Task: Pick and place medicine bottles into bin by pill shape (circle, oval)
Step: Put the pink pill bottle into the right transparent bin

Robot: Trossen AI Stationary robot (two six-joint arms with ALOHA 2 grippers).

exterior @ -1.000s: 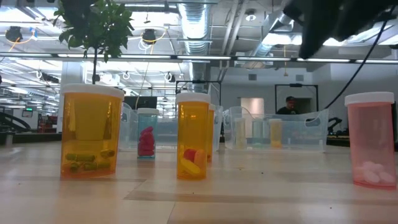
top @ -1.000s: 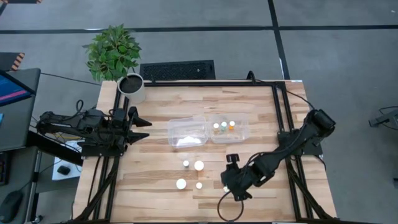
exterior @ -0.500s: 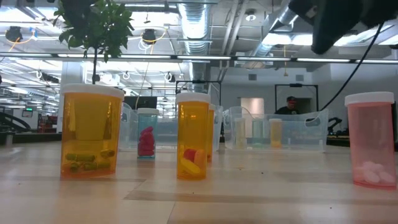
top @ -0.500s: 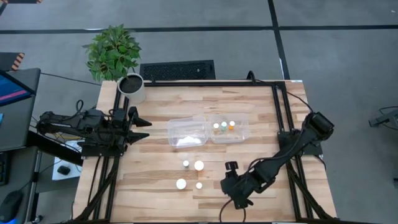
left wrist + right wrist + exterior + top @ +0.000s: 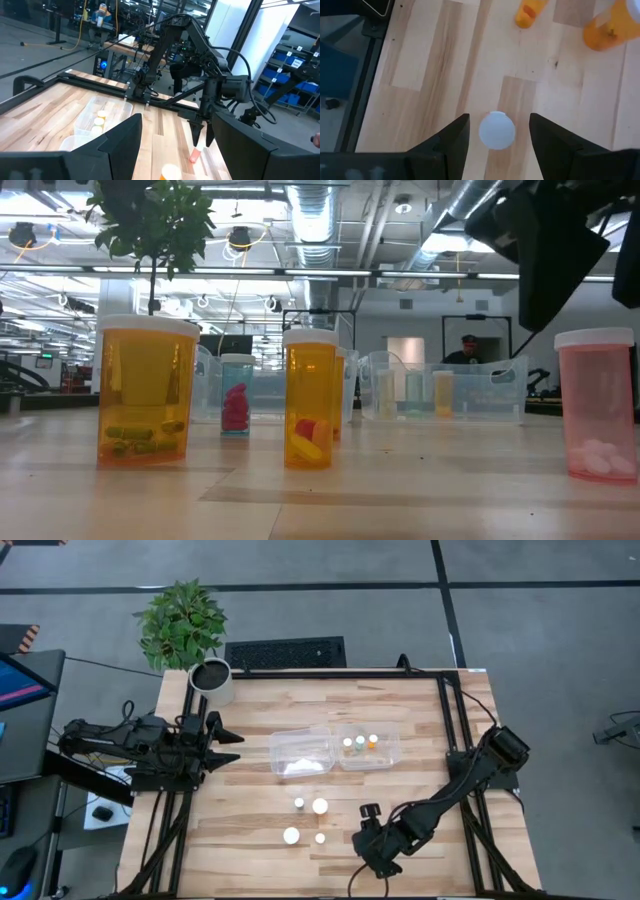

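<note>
A pink bottle with a white cap [image 5: 597,405] stands upright near the table's front edge; its cap [image 5: 496,130] shows from above in the right wrist view. My right gripper [image 5: 497,127] is open and hangs just above it [image 5: 592,300], one finger on either side, touching nothing; in the high view [image 5: 373,847] it hides the bottle. Several more bottles stand on the table [image 5: 299,803] [image 5: 320,806] [image 5: 291,835]. My left gripper [image 5: 235,747] is open and waits at the table's left side.
Two clear bins stand side by side mid-table: the left one [image 5: 300,752] holds nothing I can see, the right one [image 5: 385,752] holds three bottles. A white plant pot [image 5: 212,680] stands at the far left corner. A black frame rail [image 5: 447,740] runs along the right side.
My right gripper has gone toward the table's near edge and come down over the pink bottle, still open. The bottles have not moved.
</note>
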